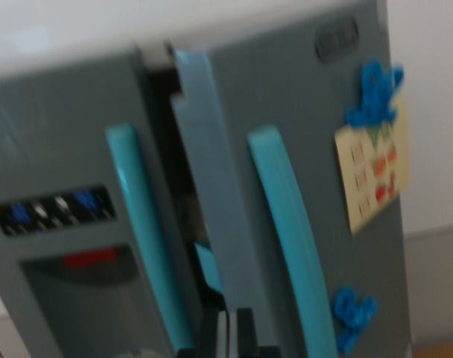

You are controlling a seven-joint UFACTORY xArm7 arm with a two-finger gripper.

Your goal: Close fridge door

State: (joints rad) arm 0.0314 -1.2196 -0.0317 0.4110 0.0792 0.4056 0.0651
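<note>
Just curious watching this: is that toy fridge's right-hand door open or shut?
Open, slightly. The right door swings outward, its inner edge exposed, with a dark gap beside the left door.

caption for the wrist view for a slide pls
Toy fridge with its right door ajar, teal handle facing the camera, claw low at the door's edge.

No legible text. Badge (337, 39) at top of fridge door (316, 149) blurred; note (372, 170) below it shows only coloured marks.
</note>
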